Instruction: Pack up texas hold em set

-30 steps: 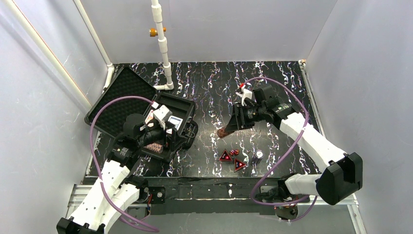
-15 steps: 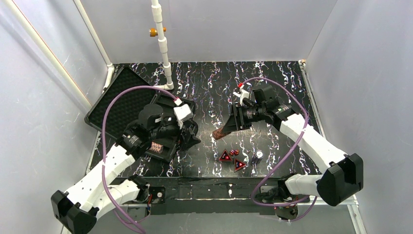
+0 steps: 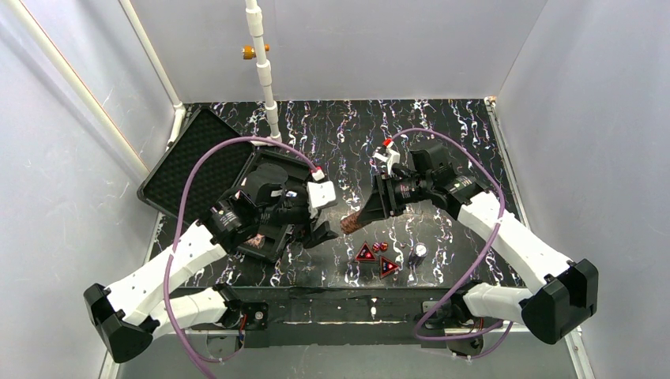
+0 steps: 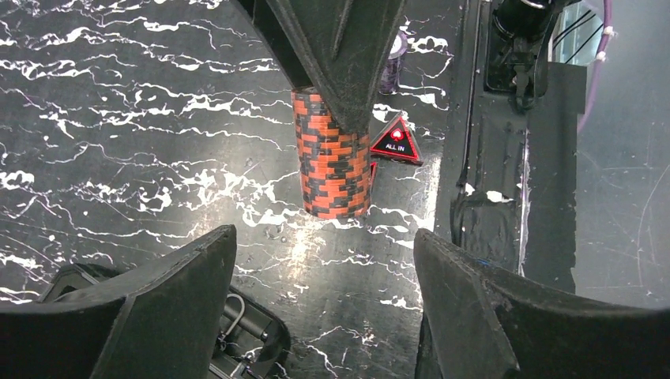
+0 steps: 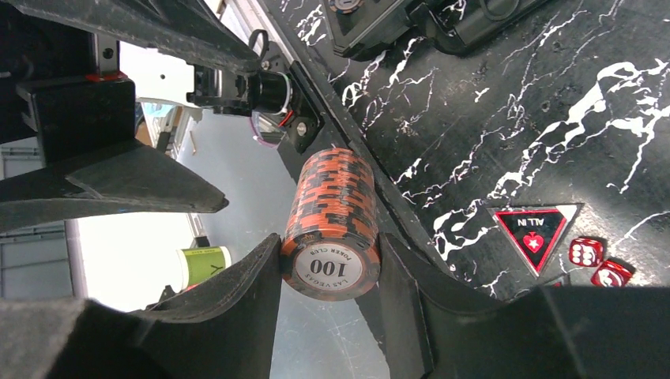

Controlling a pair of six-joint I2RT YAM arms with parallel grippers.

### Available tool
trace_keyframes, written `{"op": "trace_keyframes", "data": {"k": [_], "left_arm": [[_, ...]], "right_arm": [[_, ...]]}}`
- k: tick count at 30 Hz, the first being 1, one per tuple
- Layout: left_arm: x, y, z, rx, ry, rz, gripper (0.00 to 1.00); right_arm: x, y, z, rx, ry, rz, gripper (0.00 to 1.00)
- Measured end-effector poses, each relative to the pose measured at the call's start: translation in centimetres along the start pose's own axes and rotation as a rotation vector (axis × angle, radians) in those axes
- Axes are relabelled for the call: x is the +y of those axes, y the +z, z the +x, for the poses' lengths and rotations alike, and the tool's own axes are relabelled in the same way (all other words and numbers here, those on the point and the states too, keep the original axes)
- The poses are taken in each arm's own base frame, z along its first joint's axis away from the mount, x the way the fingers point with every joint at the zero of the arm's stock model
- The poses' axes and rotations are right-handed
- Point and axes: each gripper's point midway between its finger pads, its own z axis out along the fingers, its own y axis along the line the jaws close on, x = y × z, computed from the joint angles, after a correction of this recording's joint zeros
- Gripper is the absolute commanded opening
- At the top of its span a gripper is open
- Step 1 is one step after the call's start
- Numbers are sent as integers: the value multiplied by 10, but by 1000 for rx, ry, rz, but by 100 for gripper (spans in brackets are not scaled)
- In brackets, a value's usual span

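Note:
My right gripper [image 3: 362, 215] is shut on a stack of orange-and-black chips [image 3: 351, 222], held on its side above the table; in the right wrist view the stack [image 5: 332, 225] sits between the fingertips, its "100" face toward the camera. My left gripper [image 3: 322, 227] stands open and empty just left of it, beside the open black case [image 3: 270, 237]. In the left wrist view the stack [image 4: 333, 154] hangs ahead of the open left gripper [image 4: 324, 276]. Red triangles [image 3: 365, 253] and small red dice [image 3: 379, 246] lie on the table below the stack.
The case lid [image 3: 190, 162] lies flat at the far left. A small purple-and-white chip stack [image 3: 417, 253] stands right of the triangles. A white pipe [image 3: 265, 75] rises at the back. The table's front rail [image 4: 506, 158] runs near the triangle [image 4: 395, 142].
My left arm has swung right, from over the case to the table beside the chip stack, and its jaws have narrowed a little. My right gripper has carried the stack slightly left.

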Motion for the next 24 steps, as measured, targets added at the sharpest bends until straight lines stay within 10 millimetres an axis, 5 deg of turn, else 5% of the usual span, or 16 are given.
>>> {"op": "trace_keyframes", "data": {"k": [9,18,24], "left_arm": [[-1,8,-6,23,71,-11,69],[-3,33,9,95,33,13,69],[-1,41,2,64,20,3,56]], "right_arm": [[6,5,2,1,28,-37,1],[14,8,2,-4,27,-54,1],[19,7,-3,-32,22,-57,1]]}}
